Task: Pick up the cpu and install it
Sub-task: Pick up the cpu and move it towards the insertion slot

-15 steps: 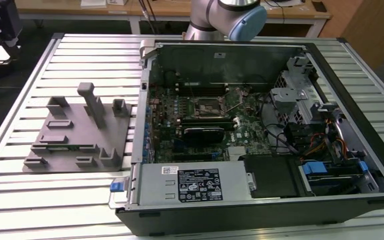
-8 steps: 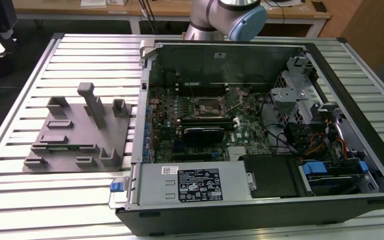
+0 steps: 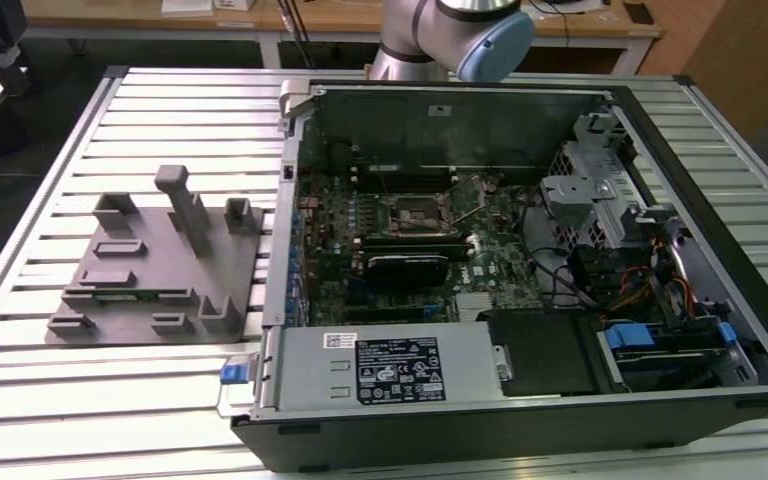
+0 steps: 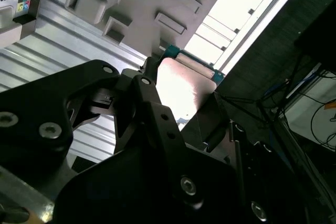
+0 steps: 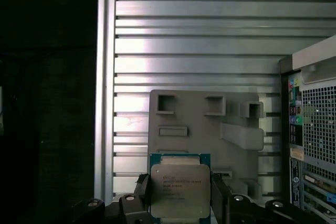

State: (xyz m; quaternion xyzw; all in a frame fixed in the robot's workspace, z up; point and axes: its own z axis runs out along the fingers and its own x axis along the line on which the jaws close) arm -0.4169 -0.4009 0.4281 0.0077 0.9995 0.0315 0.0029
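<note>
The cpu (image 5: 180, 188), a flat square chip with a silver-grey metal top and a green rim, sits between the two dark fingers of my gripper (image 5: 180, 195), which is shut on its opposite edges. In the second wrist view the cpu (image 4: 181, 85) glares brightly between the black fingers (image 4: 149, 95). It hangs well above the grey fixture plate (image 5: 210, 124) on the slatted table. The motherboard socket (image 3: 418, 212), with its metal frame, lies in the middle of the open computer case (image 3: 518, 260).
The robot arm (image 3: 451, 35) rises behind the case. The grey fixture plate (image 3: 157, 265) with raised blocks lies on the metal slatted table (image 3: 117, 400) at the exterior view's left. The case's rear panel (image 5: 312, 129) stands beside the plate. Cables and drive cages fill the case's right side.
</note>
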